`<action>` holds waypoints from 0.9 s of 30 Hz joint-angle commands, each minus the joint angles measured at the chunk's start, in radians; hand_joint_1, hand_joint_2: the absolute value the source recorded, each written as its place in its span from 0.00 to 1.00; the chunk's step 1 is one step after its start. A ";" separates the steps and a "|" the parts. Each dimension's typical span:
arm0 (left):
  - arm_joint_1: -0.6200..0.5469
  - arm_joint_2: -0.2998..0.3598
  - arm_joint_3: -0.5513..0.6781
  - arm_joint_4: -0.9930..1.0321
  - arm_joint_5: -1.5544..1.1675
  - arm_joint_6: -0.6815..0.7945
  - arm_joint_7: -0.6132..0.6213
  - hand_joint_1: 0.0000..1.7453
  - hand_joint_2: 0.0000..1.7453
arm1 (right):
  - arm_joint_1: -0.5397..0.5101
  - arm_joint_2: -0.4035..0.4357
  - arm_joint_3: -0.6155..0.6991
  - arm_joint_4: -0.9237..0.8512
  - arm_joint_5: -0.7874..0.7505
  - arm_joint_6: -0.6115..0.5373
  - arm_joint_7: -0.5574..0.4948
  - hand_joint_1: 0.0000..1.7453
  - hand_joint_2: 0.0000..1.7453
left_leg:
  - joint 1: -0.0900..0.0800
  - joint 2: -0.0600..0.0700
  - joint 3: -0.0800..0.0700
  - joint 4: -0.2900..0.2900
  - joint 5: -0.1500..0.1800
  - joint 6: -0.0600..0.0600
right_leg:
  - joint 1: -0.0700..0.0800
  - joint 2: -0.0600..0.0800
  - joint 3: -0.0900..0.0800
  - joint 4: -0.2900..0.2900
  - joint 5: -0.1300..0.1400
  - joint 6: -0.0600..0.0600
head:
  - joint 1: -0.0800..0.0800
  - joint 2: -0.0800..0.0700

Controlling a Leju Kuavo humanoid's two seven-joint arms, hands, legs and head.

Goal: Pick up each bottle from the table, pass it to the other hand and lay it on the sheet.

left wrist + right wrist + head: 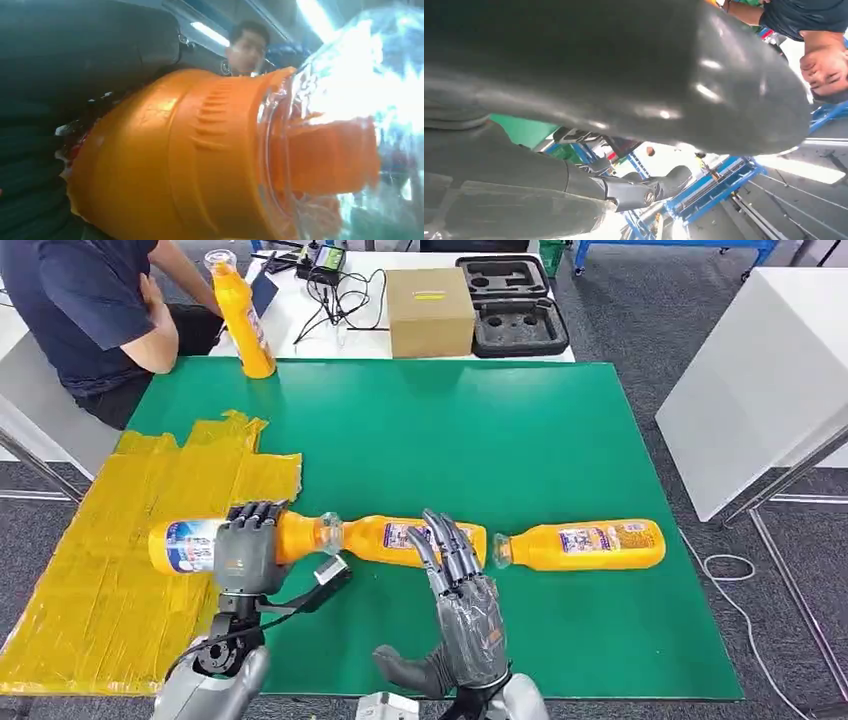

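My left hand grips an orange bottle around its middle. The bottle lies sideways at the seam between the yellow sheet and the green mat, its clear cap pointing right. Up close, its orange shoulder sits against my palm. My right hand is open, its fingers stretched forward, and their tips overlap a second bottle lying on the mat. A third bottle lies further right. A fourth bottle stands upright at the mat's far left edge.
A person in a dark shirt sits at the far left next to the upright bottle. Behind the mat are a cardboard box, a black foam case and cables. A white table stands to the right.
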 commanded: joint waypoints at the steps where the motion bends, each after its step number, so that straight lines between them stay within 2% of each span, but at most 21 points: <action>1: -0.113 0.085 -0.207 0.323 -0.001 0.003 0.056 1.00 1.00 | -0.026 -0.034 0.003 -0.026 -0.010 0.020 0.008 0.00 0.00 | 0.001 0.001 0.003 -0.001 -0.001 -0.001 | 0.001 0.000 0.003 -0.001 0.000 -0.001 | 0.000 0.000; 5: -0.121 0.083 -0.203 0.340 -0.001 0.003 0.059 1.00 1.00 | -0.024 -0.033 0.002 -0.023 -0.009 0.017 0.007 0.00 0.00 | 0.001 0.000 0.003 0.000 -0.001 -0.002 | 0.001 -0.001 0.003 -0.001 -0.001 -0.001 | 0.000 0.000; 7: -0.151 0.098 -0.252 0.392 -0.001 0.003 0.096 1.00 1.00 | -0.024 -0.035 0.004 -0.023 -0.008 0.015 0.008 0.00 0.00 | 0.001 0.000 0.003 0.000 -0.001 -0.002 | 0.001 -0.002 0.004 -0.001 -0.001 -0.001 | 0.000 0.000; 14: -0.168 0.149 -0.208 0.440 -0.001 0.003 0.111 1.00 1.00 | -0.022 -0.046 0.020 -0.007 -0.014 0.010 0.005 0.00 0.00 | 0.002 0.001 0.004 0.000 -0.001 -0.002 | 0.002 0.000 0.004 -0.001 -0.001 -0.001 | 0.000 0.000; 27: -0.168 0.161 -0.205 0.472 -0.001 0.003 0.136 1.00 1.00 | -0.031 -0.036 0.021 -0.004 -0.014 0.017 0.008 0.00 0.00 | 0.001 0.003 0.006 -0.001 -0.001 -0.002 | 0.001 0.002 0.005 -0.001 0.000 -0.001 | 0.000 0.000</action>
